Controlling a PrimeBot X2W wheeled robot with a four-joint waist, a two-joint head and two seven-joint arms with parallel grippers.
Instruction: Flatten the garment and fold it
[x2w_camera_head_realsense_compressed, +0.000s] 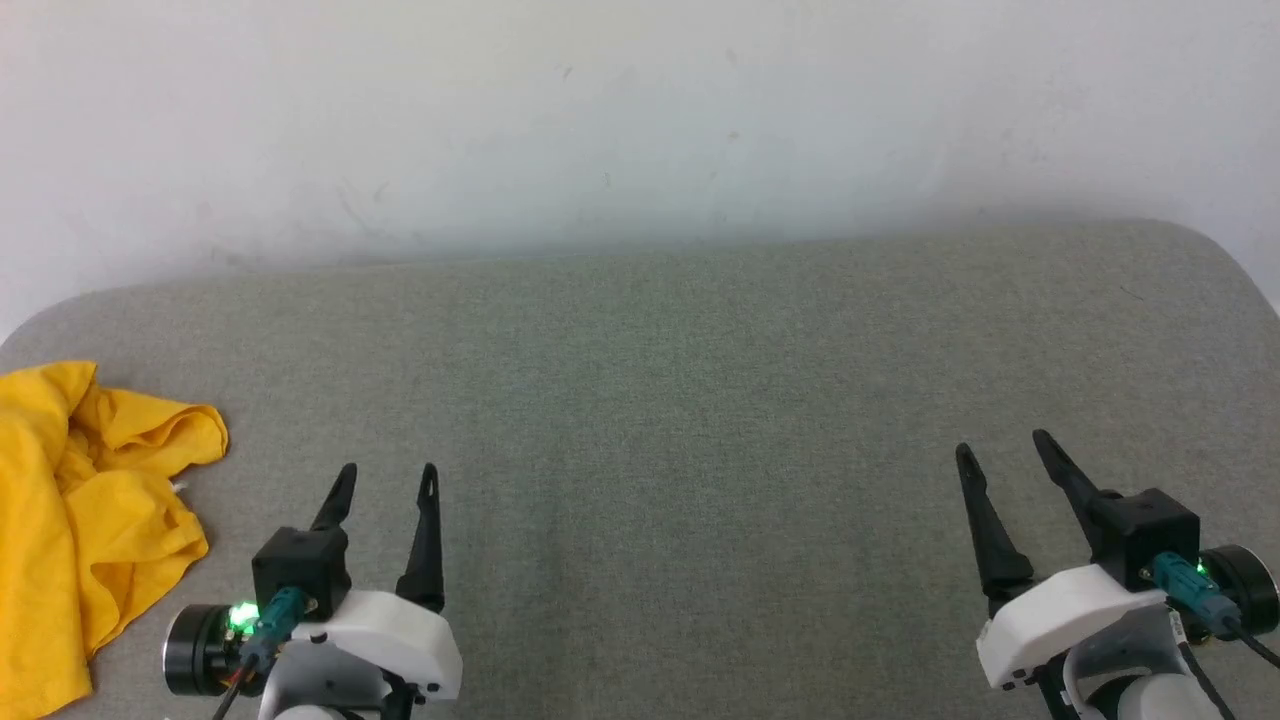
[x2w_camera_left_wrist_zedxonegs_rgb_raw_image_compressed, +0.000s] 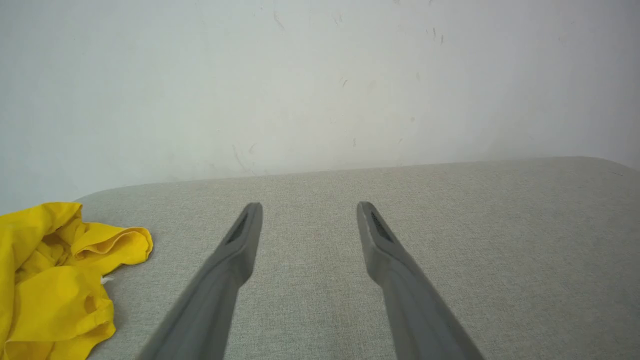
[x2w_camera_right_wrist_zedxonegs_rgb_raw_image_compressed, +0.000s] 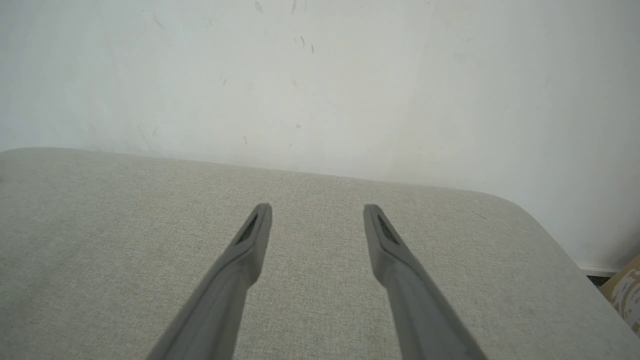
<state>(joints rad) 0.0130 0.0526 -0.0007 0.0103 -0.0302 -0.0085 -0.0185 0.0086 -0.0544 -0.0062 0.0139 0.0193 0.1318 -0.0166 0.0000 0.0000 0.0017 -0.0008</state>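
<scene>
Grey woven fabric covers the work surface, a padded table with rounded far corners, set against a plain white wall that carries scattered scuff marks. Garment: bright yellow, lying crumpled in a heap at the far left edge of the surface in the head view, partly cut off by the frame; folds and a rolled edge are visible, no print can be made out. Left gripper: positioned at lower left, jaws apart, nothing between the fingers, near the garment but not touching it. The left wrist view confirms this, with the two fingers spread over bare grey cloth and the garment to their left, apart from them. Right gripper: positioned at lower right, well apart from the garment, jaws likewise apart and holding nothing. Right wrist view shows its fingers spread above the surface near a rounded corner, with a brownish patterned object at the frame edge beyond the table.
</scene>
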